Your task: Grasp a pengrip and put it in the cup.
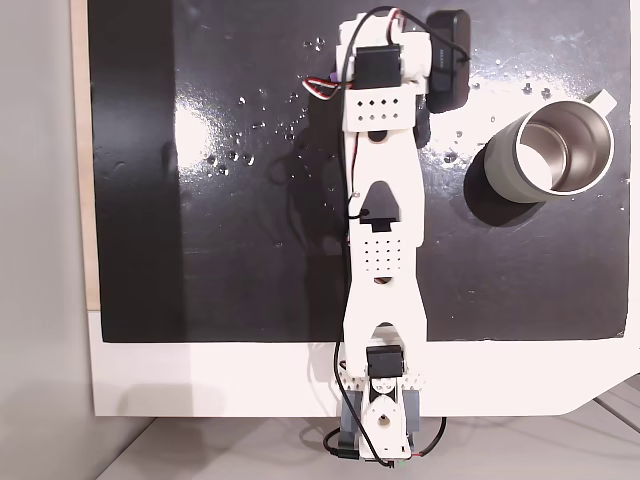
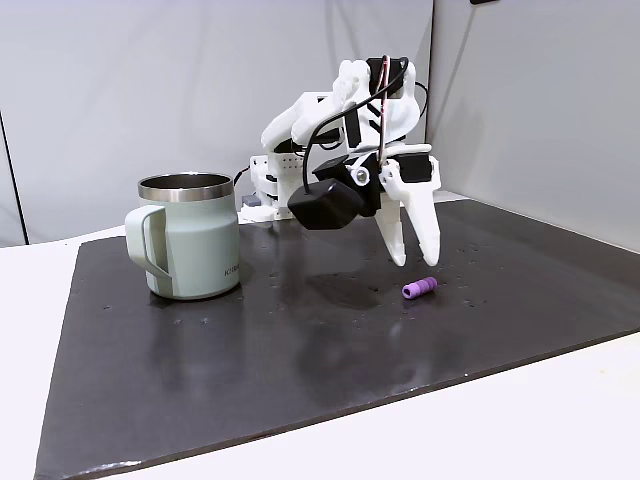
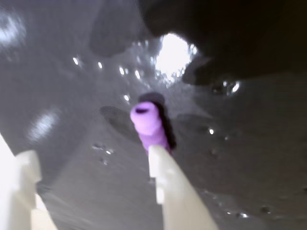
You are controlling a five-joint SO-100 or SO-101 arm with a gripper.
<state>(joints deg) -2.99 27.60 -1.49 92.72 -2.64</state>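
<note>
Open tool (image 2: 417,262) hovers above pengrip (image 2: 420,288), cup (image 2: 189,238) well apart.

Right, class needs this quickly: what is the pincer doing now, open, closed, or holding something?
Pincer: open, empty, poised above the mat; the pengrip lies loose on the mat beside its tips.

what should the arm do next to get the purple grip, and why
Probably shift sideways to bring the grip between the fingers, lower a little and then close. In a fixed view the open gripper hangs just above the mat, with the purple grip lying flat below its tips. The wrist view shows one finger right beside the grip, which lies ahead of that finger's tip, not in the gap.
</note>
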